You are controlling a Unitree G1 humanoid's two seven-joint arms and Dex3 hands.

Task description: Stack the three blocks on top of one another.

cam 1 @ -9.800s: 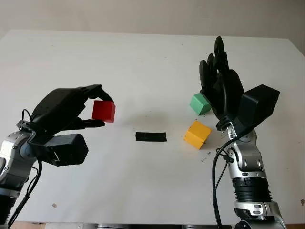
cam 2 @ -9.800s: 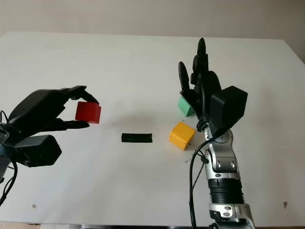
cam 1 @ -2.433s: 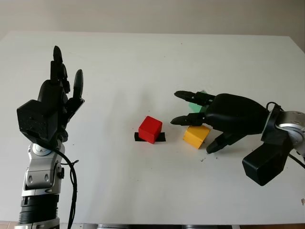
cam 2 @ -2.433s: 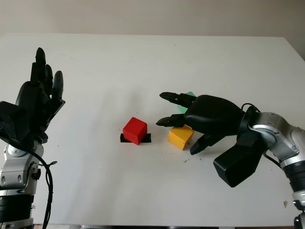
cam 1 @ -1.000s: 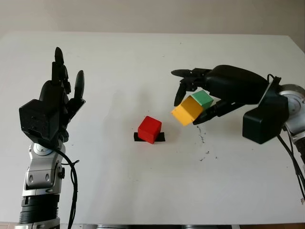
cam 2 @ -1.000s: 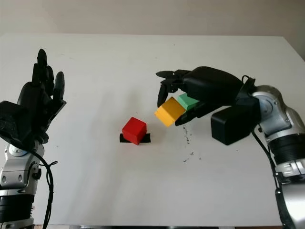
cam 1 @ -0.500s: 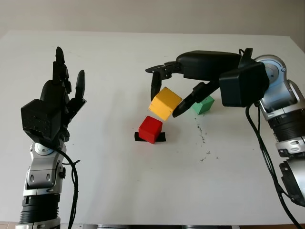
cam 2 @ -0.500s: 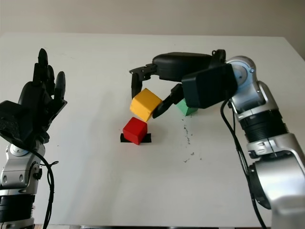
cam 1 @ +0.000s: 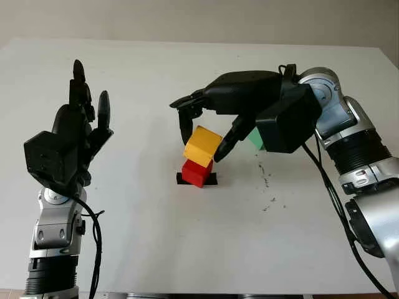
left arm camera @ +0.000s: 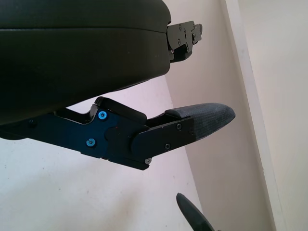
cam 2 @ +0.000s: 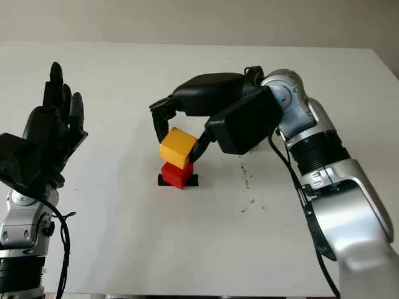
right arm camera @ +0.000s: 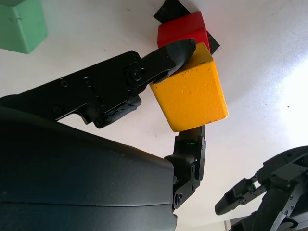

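Pinching yellow block (cam 1: 202,146) in right hand (cam 1: 206,128) fingers (right arm camera: 163,57), tilted just over red block (cam 1: 197,172) on tape mark (cam 1: 212,179), not yet released; green block (right arm camera: 20,24) waiting beyond fingers on counter (cam 1: 187,249); left hand (cam 1: 68,146) open, raised.

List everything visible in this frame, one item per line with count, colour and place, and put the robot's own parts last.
yellow block: one, yellow, held tilted just above the red block, at the table's middle.
red block: one, red, on the black tape mark, under the yellow block.
green block: one, green, on the table behind the right hand.
black tape mark: one, black, table centre.
table: one, white.
right hand: one, black, fingers closed on the yellow block above the red one.
left hand: one, black, open, raised over the table's left side.
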